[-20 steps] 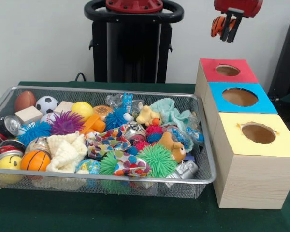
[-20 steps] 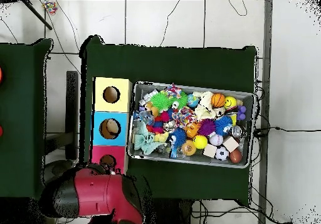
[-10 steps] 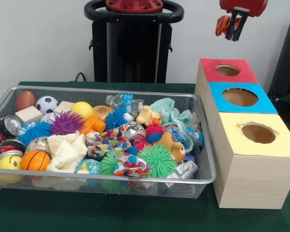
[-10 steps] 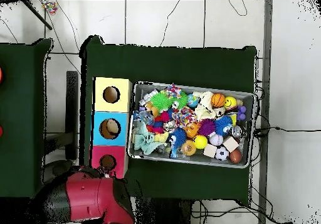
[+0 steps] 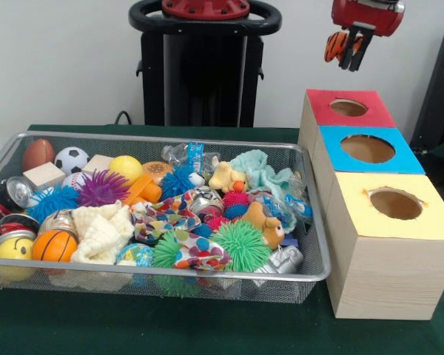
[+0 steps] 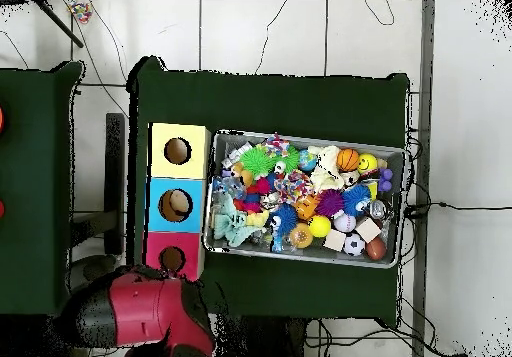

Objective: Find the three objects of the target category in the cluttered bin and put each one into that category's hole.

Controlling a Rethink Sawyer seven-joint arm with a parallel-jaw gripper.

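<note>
My gripper hangs high above the red box, a little behind its round hole. It is shut on a small orange soft toy with black stripes, which shows at the left of the black fingers. Seen from overhead, the red arm covers the gripper and the toy, just below the red box. The wire bin holds several balls, among them a basketball, a soccer ball and a yellow ball.
A blue box and a yellow box, each with a round hole, stand in a row in front of the red one. Spiky toys, cloths, cans and wooden blocks also fill the bin. A green cloth covers the table.
The gripper with the orange toy drifted slightly right, then back left and a bit lower, staying above the red box. Nothing in the bin moved.
</note>
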